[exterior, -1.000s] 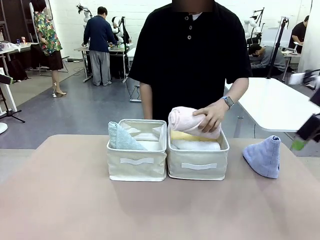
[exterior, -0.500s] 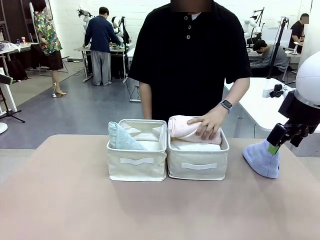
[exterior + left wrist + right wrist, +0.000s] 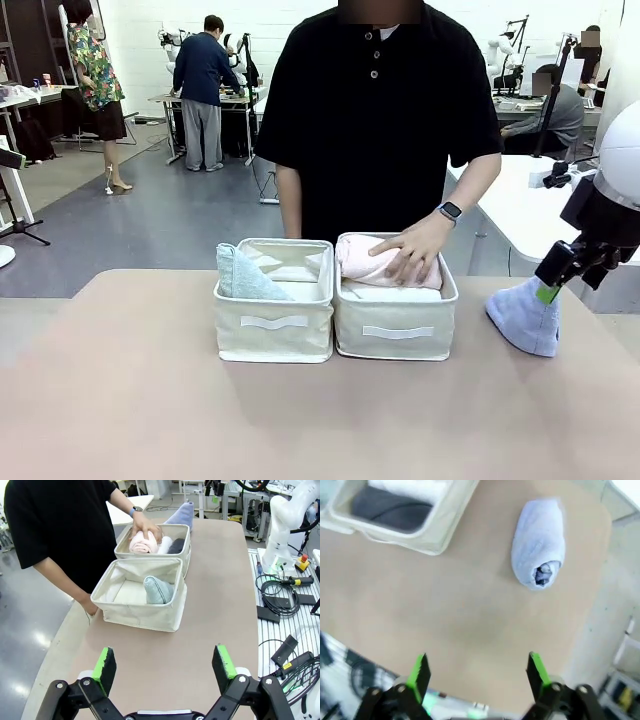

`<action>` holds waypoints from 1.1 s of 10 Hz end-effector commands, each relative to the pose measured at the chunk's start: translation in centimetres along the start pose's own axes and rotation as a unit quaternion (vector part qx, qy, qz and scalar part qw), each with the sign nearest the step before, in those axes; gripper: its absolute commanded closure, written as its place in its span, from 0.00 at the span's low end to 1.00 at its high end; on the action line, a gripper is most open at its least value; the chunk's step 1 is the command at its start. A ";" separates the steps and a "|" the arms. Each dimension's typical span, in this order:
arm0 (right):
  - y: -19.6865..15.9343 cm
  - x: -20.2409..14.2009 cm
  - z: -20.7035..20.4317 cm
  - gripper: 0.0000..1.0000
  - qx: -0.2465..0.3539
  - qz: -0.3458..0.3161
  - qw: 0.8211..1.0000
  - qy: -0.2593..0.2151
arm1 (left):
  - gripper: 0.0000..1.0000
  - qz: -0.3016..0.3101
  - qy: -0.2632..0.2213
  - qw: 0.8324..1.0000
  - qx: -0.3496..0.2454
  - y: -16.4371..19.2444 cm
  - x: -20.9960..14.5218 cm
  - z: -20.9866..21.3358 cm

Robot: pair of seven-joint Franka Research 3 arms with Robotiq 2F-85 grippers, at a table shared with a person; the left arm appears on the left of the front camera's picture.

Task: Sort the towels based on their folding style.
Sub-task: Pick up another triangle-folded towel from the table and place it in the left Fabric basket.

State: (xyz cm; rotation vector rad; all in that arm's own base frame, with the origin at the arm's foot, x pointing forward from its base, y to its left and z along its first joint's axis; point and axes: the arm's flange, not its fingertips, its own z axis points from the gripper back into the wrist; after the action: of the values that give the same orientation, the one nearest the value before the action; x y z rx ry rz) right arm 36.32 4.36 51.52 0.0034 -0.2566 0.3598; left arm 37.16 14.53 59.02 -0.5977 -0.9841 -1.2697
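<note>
Pink terry roll [image 3: 357,261] pressed lower into right bin [image 3: 396,348] | right gripper [image 3: 477,672] wide near blue cone [image 3: 538,540] | left gripper [image 3: 165,662] wide

Hand [image 3: 410,250] lowered pink towel [image 3: 365,262] from above right bin [image 3: 396,330] down into it. Right claw [image 3: 547,292] swung in from right edge, now above blue towel [image 3: 525,320].

Bright, even light, soft shadows before the bins [image 3: 275,345]; the right wrist view is blurred.
</note>
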 end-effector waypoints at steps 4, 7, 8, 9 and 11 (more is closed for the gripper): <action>-4.6 6.6 -5.5 0.00 -0.039 -0.164 0.986 0.010 | 0.00 -0.011 -0.010 1.000 0.002 0.0 -0.1 0.2; -5.9 8.7 -7.5 0.00 -0.024 -0.174 0.984 0.029 | 0.00 -0.011 -0.010 1.000 0.002 0.0 -0.1 0.2; -6.6 9.3 -8.4 0.00 -0.031 -0.183 0.982 0.038 | 0.00 -0.011 -0.010 1.000 0.002 0.0 -0.1 0.2; -7.2 9.7 -9.4 0.00 -0.035 -0.189 0.980 0.050 | 0.00 -0.011 -0.010 1.000 0.002 0.0 -0.1 0.2; -8.0 10.0 -11.0 0.00 0.009 -0.181 0.980 0.083 | 0.00 -0.011 -0.010 1.000 0.002 0.0 -0.1 0.2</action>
State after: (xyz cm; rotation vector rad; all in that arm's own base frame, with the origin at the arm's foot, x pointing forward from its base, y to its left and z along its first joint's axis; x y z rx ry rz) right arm 49.91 0.91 43.59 0.0048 -0.1369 -0.0066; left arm 37.16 14.57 59.00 -0.5975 -0.9840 -1.2690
